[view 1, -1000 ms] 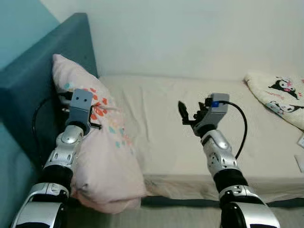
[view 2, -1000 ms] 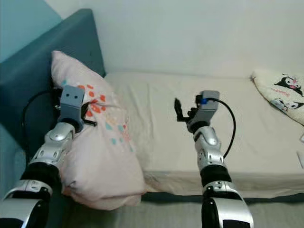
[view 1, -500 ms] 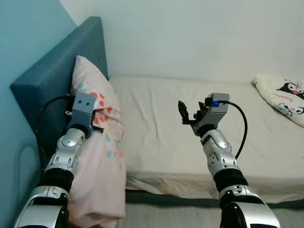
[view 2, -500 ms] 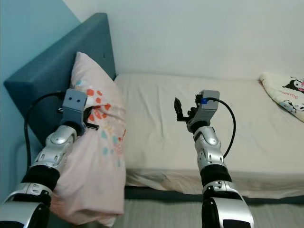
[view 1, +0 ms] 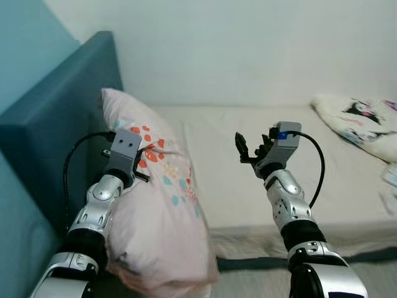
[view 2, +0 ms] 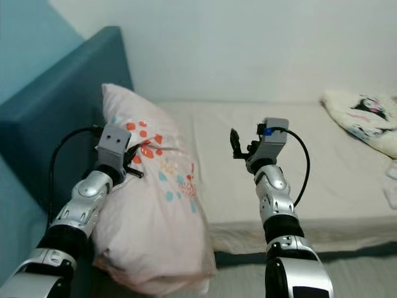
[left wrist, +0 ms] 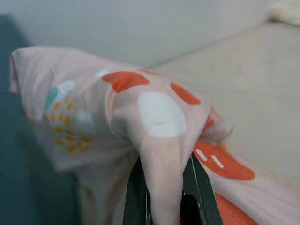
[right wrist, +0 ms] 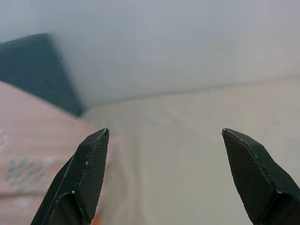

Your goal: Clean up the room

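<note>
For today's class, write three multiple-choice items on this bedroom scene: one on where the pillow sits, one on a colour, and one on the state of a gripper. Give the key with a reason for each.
1. Where is the pink pillow?
A. At the bed's left end, beside the headboard
B. On the floor in the middle of the room
C. Beside the cartoon-print blanket

2. What colour is the headboard?
A. Red
B. Dark teal
C. White

3. What state is the left gripper in?
A. Open above the mattress
B. Shut on a cable
C. Shut on a fold of the pillow

Key: 1 A, the pillow leans by the headboard, at the opposite end of the bed from the blanket. 2 B, the padded panel at the left is dark teal. 3 C, the left wrist view shows its jaws pinching pillow fabric, while the right gripper is open and empty.
</note>
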Available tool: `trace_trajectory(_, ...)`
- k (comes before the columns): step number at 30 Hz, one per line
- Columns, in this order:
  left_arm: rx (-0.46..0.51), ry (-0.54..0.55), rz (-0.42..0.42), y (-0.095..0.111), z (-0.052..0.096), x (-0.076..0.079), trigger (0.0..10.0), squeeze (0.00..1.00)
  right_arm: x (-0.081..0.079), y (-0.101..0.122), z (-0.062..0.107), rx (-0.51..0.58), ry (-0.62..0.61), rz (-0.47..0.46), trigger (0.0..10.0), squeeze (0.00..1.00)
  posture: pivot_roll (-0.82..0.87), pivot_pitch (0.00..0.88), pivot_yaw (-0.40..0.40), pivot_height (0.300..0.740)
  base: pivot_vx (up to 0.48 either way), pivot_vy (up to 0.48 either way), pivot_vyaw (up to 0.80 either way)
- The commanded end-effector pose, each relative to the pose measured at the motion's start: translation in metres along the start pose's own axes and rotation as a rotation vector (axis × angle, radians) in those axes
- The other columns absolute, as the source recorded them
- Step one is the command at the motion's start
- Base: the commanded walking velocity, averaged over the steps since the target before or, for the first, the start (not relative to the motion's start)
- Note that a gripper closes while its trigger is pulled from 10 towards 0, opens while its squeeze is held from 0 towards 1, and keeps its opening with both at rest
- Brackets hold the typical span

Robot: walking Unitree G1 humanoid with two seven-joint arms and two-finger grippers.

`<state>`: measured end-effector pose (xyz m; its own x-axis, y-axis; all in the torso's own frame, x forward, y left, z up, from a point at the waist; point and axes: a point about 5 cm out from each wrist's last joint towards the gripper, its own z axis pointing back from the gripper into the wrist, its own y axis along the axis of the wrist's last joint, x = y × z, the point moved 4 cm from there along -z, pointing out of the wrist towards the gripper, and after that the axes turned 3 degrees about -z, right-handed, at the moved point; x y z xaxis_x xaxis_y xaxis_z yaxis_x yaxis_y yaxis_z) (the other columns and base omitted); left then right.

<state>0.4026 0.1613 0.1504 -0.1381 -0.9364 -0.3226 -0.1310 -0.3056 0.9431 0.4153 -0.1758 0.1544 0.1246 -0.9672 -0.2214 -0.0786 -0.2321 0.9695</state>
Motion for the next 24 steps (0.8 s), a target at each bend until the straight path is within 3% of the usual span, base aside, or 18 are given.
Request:
trace_trajectory(1, 0.092, 0.040, -0.012, 0.0249, -0.0052, -0.0064, 10.0, 0.00, -0.0029, 0.0001, -0.0014, 0.001, 0.004, -0.010, 10.0, 0.00, -0.11, 0.000, -0.029, 0.740, 0.259, 0.000, 0.00)
trace_trajectory(9, 0.076, 0.052, 0.009, 0.0229, -0.0051, -0.0016, 10.0, 0.00, -0.0034, -0.0010, -0.0012, -0.002, -0.001, -0.012, 10.0, 0.00, -0.11, 0.000, -0.028, 0.740, 0.259, 0.000, 0.00)
trace_trajectory(24, 0.053, 0.089, 0.011, 0.0202, -0.0053, -0.0068, 10.0, 0.00, -0.0075, -0.0018, -0.0001, 0.005, 0.017, -0.024, 10.0, 0.00, -0.10, 0.000, -0.024, 0.740, 0.267, 0.000, 0.00)
